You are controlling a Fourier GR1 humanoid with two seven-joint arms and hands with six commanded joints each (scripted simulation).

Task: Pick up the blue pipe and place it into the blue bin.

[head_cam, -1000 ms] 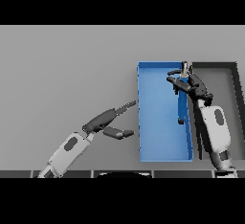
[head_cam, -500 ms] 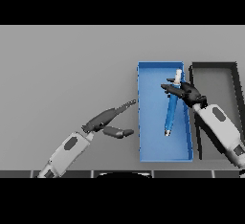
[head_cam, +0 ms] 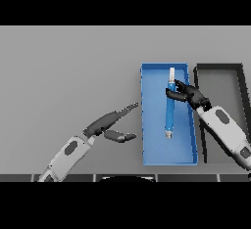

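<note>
Just to the left of the right robot hand (head_cam: 188, 95), the blue pipe (head_cam: 169, 110) lies lengthwise inside the blue bin (head_cam: 157, 152), its pale end pointing away from the robot and its other end toward it. The hand's fingers have opened at the pipe's upper part, so it has let go of the pipe, which appears to be at or very near the bin floor, though I cannot tell whether it rests there. On the far side of that hand, to its right, stands a dark bin (head_cam: 235, 69). The left robot hand (head_cam: 115, 125) shows well to the left of the blue bin, over the grey worktop (head_cam: 68, 66), fingers stretched out, thumb apart, holding nothing.

By my reading this is the placing step, nearly finished. The next move calls for drawing the opened fingers away from the pipe, then lifting the hand straight up, clear of the bin's walls.
</note>
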